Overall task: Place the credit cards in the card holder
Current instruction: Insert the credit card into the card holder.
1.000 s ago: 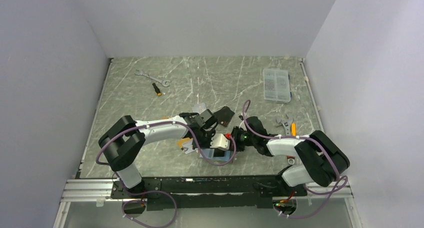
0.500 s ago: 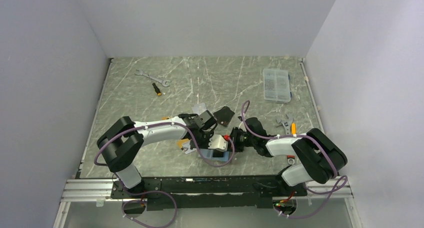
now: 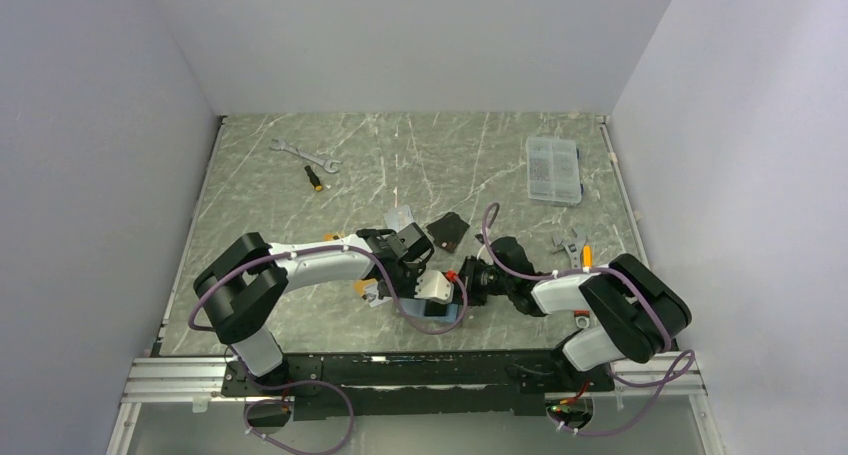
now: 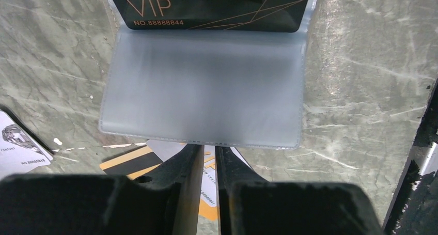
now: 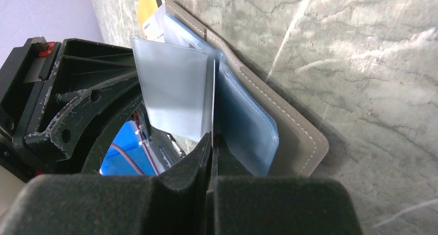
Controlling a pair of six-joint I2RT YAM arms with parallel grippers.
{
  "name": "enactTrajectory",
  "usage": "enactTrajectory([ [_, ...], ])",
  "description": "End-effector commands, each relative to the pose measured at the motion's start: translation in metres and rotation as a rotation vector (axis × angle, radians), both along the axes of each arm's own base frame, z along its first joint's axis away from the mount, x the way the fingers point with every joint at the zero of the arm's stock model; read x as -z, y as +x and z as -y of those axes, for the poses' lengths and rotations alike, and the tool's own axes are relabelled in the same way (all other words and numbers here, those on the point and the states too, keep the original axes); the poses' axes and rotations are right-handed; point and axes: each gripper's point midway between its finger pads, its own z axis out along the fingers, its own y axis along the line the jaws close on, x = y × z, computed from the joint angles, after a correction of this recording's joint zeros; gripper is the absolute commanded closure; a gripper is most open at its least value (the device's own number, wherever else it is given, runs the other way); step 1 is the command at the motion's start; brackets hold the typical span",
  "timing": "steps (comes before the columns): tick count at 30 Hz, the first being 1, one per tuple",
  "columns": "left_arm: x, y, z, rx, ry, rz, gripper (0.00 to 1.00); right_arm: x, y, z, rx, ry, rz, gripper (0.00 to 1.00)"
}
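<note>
The grey card holder (image 3: 447, 319) lies open near the table's front edge, its taupe cover (image 5: 297, 137) flat on the table and its pale blue sleeves showing. My right gripper (image 5: 213, 142) is shut on one clear sleeve (image 5: 170, 90), holding it up on edge. My left gripper (image 4: 208, 151) faces that sleeve (image 4: 201, 85); its jaws stand a narrow gap apart with nothing seen between them, and their tips are hidden behind the sleeve's edge. A black VIP card (image 4: 206, 8) sits in the clear plastic beyond. Gold-orange credit cards (image 4: 124, 160) and a silver one (image 4: 15, 147) lie underneath.
A few fanned black cards and a white card (image 3: 400, 218) lie just behind the grippers. A clear compartment box (image 3: 553, 169) stands at the back right, a wrench (image 3: 305, 155) and small screwdriver (image 3: 314, 179) at the back left. More tools (image 3: 572, 245) lie beside the right arm.
Both grippers have shifted slightly left with the held sleeve. The right gripper's grip is unchanged.
</note>
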Motion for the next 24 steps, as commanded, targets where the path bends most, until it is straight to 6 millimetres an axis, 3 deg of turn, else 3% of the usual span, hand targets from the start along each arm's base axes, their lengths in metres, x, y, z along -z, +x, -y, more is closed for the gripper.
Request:
enactTrajectory([
  [1, 0.003, -0.002, 0.002, -0.009, 0.001, -0.017, 0.81, -0.003, -0.007, -0.002, -0.028, 0.035, 0.013, 1.00],
  [12, 0.011, -0.012, 0.004, 0.009, 0.001, -0.064, 0.82, -0.011, -0.003, 0.006, -0.004, 0.075, 0.032, 1.00],
  [24, 0.014, -0.013, -0.001, 0.013, 0.017, -0.058, 0.83, -0.008, 0.001, -0.006, -0.035, 0.128, 0.001, 1.00],
])
